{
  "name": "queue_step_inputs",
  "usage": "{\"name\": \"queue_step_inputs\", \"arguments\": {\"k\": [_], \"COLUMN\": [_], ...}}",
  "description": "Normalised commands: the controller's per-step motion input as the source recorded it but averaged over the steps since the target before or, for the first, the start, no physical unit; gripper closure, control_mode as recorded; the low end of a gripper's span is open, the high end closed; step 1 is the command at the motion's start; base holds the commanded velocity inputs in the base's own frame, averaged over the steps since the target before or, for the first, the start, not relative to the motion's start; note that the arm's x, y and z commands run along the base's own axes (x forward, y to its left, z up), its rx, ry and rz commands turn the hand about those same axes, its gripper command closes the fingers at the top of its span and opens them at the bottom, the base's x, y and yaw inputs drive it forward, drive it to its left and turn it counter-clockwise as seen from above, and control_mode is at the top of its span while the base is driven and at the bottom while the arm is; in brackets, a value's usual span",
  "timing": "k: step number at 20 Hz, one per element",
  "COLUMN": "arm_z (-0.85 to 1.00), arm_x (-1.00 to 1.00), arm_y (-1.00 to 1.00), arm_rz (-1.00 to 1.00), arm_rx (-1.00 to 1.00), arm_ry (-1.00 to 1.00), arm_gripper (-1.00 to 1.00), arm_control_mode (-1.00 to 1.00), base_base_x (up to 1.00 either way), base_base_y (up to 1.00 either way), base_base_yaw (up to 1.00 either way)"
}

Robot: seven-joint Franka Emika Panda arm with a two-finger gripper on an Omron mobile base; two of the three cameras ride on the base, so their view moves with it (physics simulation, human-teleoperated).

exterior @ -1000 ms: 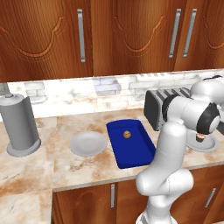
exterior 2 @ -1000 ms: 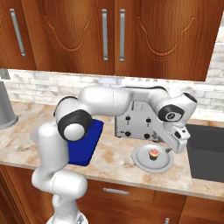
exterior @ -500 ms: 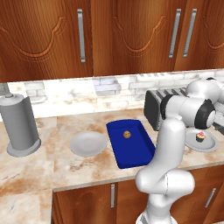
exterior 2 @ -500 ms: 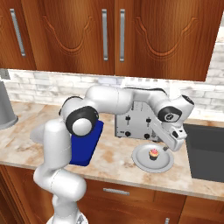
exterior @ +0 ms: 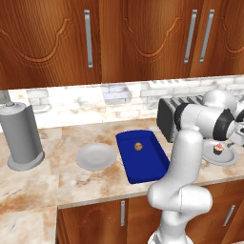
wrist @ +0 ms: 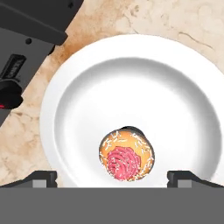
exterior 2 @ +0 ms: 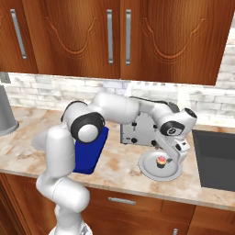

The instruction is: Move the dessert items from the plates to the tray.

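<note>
Brown cupboards hang over a marble counter (exterior: 86, 176) with light and tan swirls; my pincer (wrist: 112, 177) hangs right above a cupcake (wrist: 127, 158), and my two dark tips stand far apart, one on each side of it, not touching it; the cupcake has pink frosting and white sprinkles, and it sits on a round white plate (wrist: 183, 109); from the side, my pincer (exterior 2: 174, 153) is just over the cupcake (exterior 2: 161, 160) on that plate (exterior 2: 149, 167); a dark toaster (exterior 2: 137, 131) stands just behind the plate; farther along the counter lies the blue tray (exterior: 147, 167), and a small brown ball pastry (exterior: 138, 147) sits inside it near the back; beside the tray is a second plate (exterior: 96, 156); a tall grey can (exterior: 20, 136) stands at the far end; a dark sink (exterior 2: 215, 158) lies on the other side.
</note>
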Motion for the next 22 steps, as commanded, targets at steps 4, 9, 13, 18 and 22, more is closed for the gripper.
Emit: {"name": "queue_step_inputs", "arguments": {"k": [4, 9, 13, 18, 22], "arm_z": [-0.38, -0.14, -0.12, 0.00, 0.00], "arm_x": [0.03, 0.00, -0.02, 0.00, 0.00], "arm_y": [0.11, 0.00, -0.17, -0.03, 0.00], "arm_rz": [0.00, 0.00, 0.00, 0.00, 0.00], "arm_rx": [-0.02, 0.00, 0.00, 0.00, 0.00], "arm_ry": [0.00, 0.00, 0.01, 0.00, 0.00], "arm_gripper": [-1.00, -1.00, -1.00, -1.00, -1.00], "arm_control_mode": [-1.00, -1.00, -1.00, -1.00, -1.00], "base_base_x": [0.00, 0.00, 0.00, 0.00, 0.00], "base_base_y": [0.00, 0.00, 0.00, 0.00, 0.00], "base_base_yaw": [0.00, 0.00, 0.00, 0.00, 0.00]}}
